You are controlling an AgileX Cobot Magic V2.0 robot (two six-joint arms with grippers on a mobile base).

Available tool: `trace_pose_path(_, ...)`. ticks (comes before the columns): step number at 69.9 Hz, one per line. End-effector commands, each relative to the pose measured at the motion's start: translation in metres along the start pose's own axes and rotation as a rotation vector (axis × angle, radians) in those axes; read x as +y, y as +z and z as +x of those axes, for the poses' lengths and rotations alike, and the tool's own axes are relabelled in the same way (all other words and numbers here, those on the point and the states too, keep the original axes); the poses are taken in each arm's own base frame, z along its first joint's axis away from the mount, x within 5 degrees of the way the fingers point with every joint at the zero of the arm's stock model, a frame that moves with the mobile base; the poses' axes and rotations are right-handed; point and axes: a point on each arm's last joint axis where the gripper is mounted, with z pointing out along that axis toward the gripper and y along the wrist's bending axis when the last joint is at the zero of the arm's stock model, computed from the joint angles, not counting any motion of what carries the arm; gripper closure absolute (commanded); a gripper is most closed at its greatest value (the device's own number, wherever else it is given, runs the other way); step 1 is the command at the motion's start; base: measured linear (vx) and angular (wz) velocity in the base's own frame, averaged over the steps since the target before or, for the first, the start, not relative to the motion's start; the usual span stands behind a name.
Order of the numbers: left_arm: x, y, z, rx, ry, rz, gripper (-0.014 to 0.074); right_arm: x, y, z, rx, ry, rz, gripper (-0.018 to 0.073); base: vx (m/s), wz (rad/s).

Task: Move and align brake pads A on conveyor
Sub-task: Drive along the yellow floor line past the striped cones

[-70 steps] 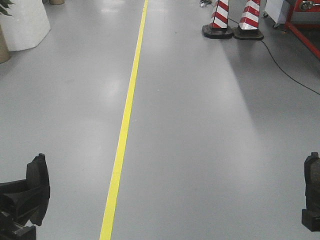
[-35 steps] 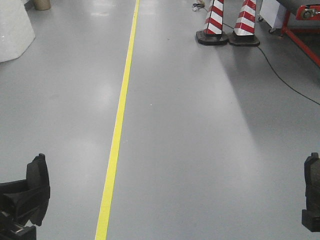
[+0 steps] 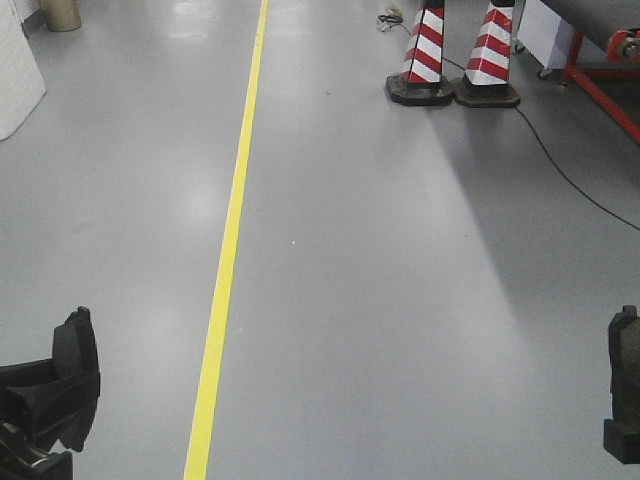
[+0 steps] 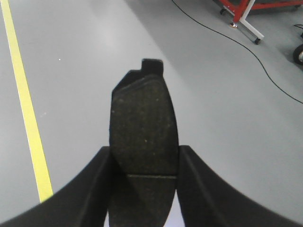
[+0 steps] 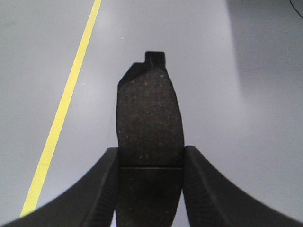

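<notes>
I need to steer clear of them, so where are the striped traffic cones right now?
In the front view, the two red-and-white cones stand side by side on the floor at upper right, right of the yellow line, beside the red frame.

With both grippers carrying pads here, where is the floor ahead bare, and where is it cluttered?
Bare grey floor lies on both sides of the yellow line, up to the striped cones. Clutter sits far right: cones, black cable, red frame. No conveyor shows. The left gripper and right gripper each clamp a brake pad.

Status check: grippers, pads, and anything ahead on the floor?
Left gripper shut on brake pad. Right gripper shut on second pad. Conveyor not in view. Striped cones and cable ahead right.
</notes>
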Motion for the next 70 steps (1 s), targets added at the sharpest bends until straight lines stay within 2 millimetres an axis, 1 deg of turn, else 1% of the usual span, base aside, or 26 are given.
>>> trace_pose_path(1, -0.0052, -0.0049, -0.0163, -0.110, 0.002, 0.038, 0.0458, -0.0004, -0.0053, -0.0166, -0.114, -0.014, 0.004, 0.0515, 0.47, -0.02)
trace_pose_path(70, -0.0052, -0.0048, -0.0162, -0.109, 0.002, 0.038, 0.0458, -0.0005, -0.0052, -0.0160, -0.107, -0.014, 0.004, 0.0515, 0.51, -0.01)
